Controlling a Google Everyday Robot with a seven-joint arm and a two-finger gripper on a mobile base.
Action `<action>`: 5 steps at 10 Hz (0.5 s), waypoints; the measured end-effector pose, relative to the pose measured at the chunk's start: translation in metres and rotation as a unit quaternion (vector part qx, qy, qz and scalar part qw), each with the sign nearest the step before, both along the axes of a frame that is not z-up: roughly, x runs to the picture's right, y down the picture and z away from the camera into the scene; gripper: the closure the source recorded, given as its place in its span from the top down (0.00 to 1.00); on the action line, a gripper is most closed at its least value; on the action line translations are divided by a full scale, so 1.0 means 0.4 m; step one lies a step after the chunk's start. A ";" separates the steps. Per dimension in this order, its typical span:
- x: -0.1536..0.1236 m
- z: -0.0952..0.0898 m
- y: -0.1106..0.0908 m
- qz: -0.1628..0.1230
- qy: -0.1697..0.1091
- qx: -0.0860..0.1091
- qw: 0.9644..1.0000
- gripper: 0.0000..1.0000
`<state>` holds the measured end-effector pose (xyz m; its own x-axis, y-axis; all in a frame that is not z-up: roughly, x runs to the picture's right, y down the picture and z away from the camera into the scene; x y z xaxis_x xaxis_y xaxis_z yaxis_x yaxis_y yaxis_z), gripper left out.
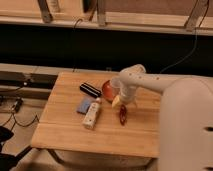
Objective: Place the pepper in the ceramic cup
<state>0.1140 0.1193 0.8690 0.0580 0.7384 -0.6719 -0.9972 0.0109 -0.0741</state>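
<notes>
Lying on the left half of the table [65,135]: 1 black bar [90,90] at the back, 1 blue pad [83,105] in front of it, and 1 white tube [92,113] just beside that pad, pointing toward the back edge. Near the middle: saucer [106,91] with the cup [115,83] at its right edge, partly hidden behind the arm [150,82]. Just right of those: gripper [120,103] hanging low, close above the pepper [122,116], flat on the wood in front of the cup and outside it; jaws open.
</notes>
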 end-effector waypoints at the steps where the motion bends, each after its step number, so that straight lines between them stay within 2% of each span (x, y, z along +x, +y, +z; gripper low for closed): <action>1: -0.018 0.009 0.023 -0.001 0.000 -0.011 1.000 0.80; 5: -0.044 0.029 0.069 0.011 0.006 -0.039 0.999 0.80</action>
<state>0.0965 0.1470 0.8808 0.0337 0.6850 -0.7278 -0.9979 -0.0169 -0.0621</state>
